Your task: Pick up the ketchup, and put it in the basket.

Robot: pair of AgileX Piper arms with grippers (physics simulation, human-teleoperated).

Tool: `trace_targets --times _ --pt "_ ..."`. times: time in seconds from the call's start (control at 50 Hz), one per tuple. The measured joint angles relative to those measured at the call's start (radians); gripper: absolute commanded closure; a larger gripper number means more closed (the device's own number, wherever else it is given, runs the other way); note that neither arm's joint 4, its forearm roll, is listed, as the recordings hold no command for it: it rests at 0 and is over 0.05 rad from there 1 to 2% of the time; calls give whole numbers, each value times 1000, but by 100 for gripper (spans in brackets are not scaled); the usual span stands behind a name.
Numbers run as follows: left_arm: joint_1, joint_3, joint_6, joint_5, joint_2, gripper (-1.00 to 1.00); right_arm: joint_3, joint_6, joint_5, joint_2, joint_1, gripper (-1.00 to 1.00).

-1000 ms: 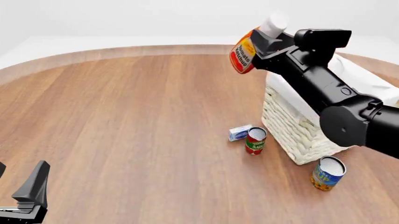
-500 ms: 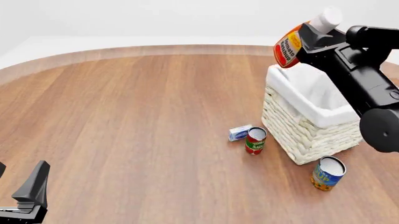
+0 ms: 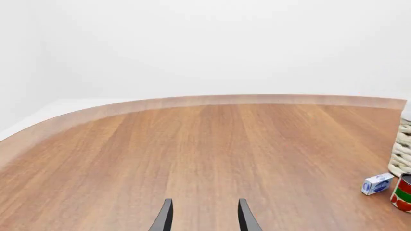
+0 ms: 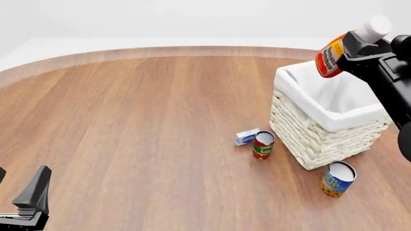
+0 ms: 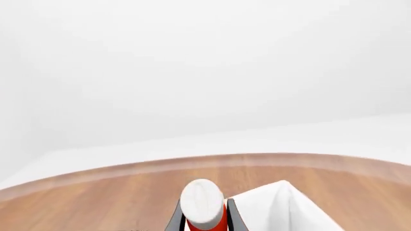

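Observation:
The ketchup (image 4: 334, 55), a small red bottle with a white cap and yellow-white label, is held tilted in my right gripper (image 4: 354, 45), which is shut on it. It hangs above the far part of the cream wicker basket (image 4: 308, 132) with its white liner. In the right wrist view the bottle's white cap (image 5: 202, 202) sits between the fingers, with the liner's corner (image 5: 282, 207) just beyond. My left gripper (image 4: 29, 199) is open and empty at the near left of the table; its fingertips (image 3: 165, 219) show in the left wrist view.
A red-and-green can (image 4: 263, 145) and a small blue-white box (image 4: 247, 136) stand just left of the basket; both show in the left wrist view (image 3: 403, 192). A blue-and-yellow can (image 4: 337, 178) stands in front of the basket.
My right arm has carried the ketchup to the right, from left of the basket's far corner to above the basket. The left gripper has not moved.

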Motion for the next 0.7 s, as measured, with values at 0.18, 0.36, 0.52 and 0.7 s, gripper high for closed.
trace_targets --times 0.18,0.36,0.52,0.7 --pt "0 0 0 0 0 -100 14 -6 10 -4 -36 100" --pt "0 0 0 0 0 -100 21 -13 22 -7 -59 100" --pt "0 0 0 0 0 -100 25 -15 33 -13 -71 100" --pt "0 0 0 0 0 -100 28 -23 50 -16 -83 100"
